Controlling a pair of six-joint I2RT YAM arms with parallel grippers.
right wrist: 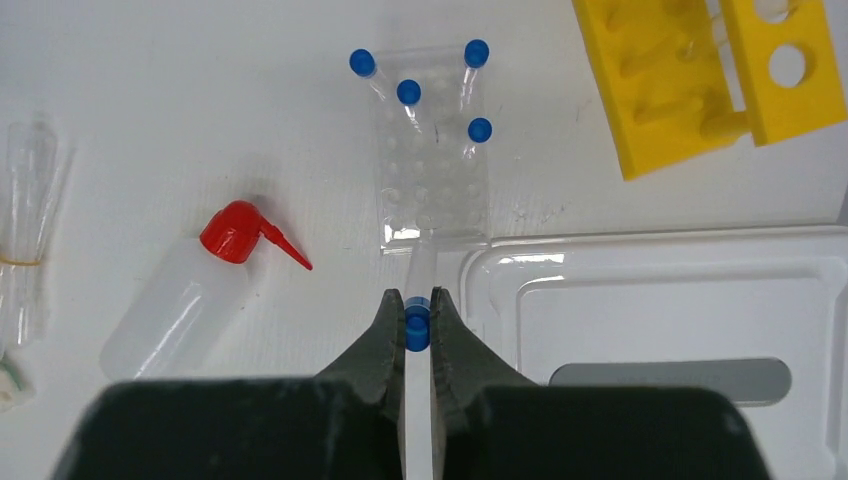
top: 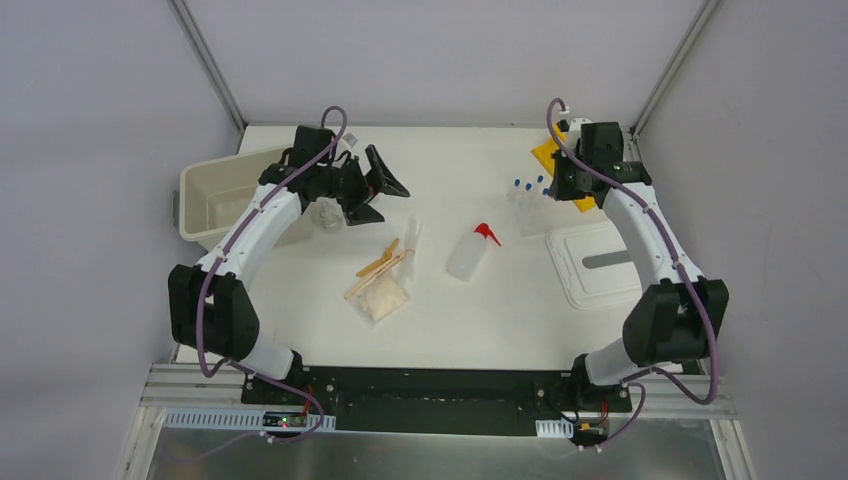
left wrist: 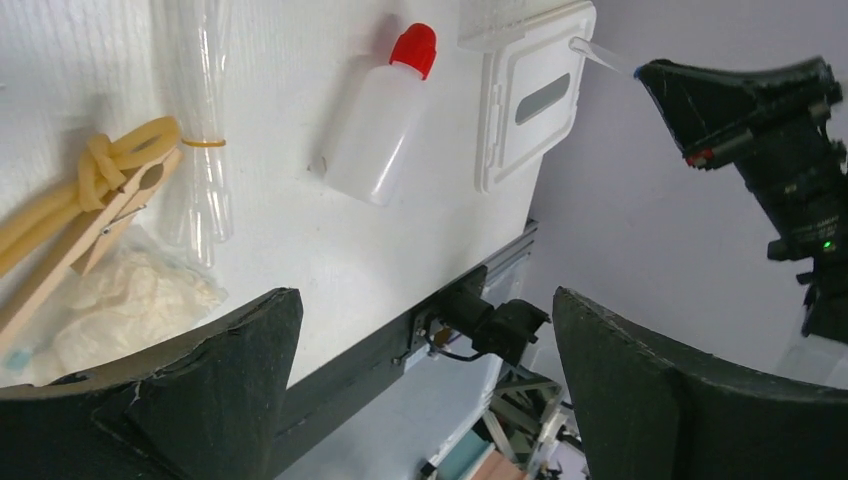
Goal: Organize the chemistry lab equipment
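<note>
R end effector [right wrist: 416, 304] pinches blue-capped tube [right wrist: 417, 329] betw. fingertips, prob. near lid [right wrist: 650, 300].

Bright, even light from above leaves soft, faint shadows and a nearly washed-out table [top: 500, 325].

The white table [top: 500, 320] carries a loose scatter. A cream bin [top: 192, 215] sits at its far left edge. Near the middle, wooden sticks [top: 378, 268] lie slantwise, just beside a beige packet [top: 383, 300] and a banded bundle of clear glass tubes [top: 412, 240]. The squeeze bottle [top: 466, 256] lies on its side, red nozzle pointing near-right. To the right, blue-capped tubes [right wrist: 430, 125] stand in a clear tray just beside a flat white lid [top: 597, 268]. The yellow rack [top: 547, 156] sits in the far right corner.
</note>
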